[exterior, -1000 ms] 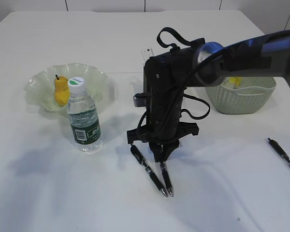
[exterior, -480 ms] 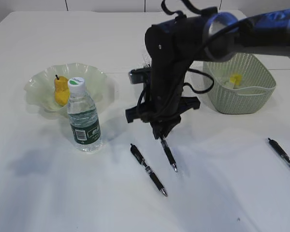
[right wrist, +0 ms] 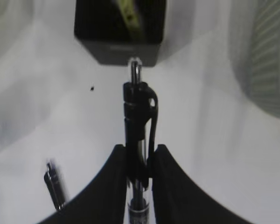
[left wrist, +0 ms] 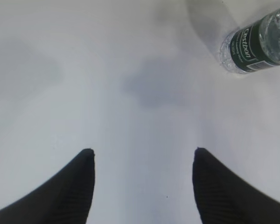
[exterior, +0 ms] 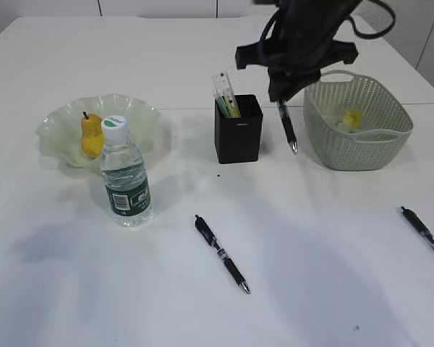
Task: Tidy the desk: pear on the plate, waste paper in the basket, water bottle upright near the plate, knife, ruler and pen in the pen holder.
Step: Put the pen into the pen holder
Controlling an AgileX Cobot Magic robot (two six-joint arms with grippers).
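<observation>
My right gripper is shut on a black pen and holds it in the air, hanging tip down between the black pen holder and the green basket. In the right wrist view the pen is pinched between the fingers, just short of the holder. The clear ruler stands in the holder. The yellow pear lies on the green glass plate. The water bottle stands upright in front of the plate. Yellow paper lies in the basket. My left gripper is open over bare table.
A second black pen lies on the table in front of the holder; it also shows in the right wrist view. A third pen lies at the right edge. The bottle shows at the top right of the left wrist view.
My right gripper has lifted one pen off the table and carried it up and back to the right, from beside the other pen to between the holder and the basket.
</observation>
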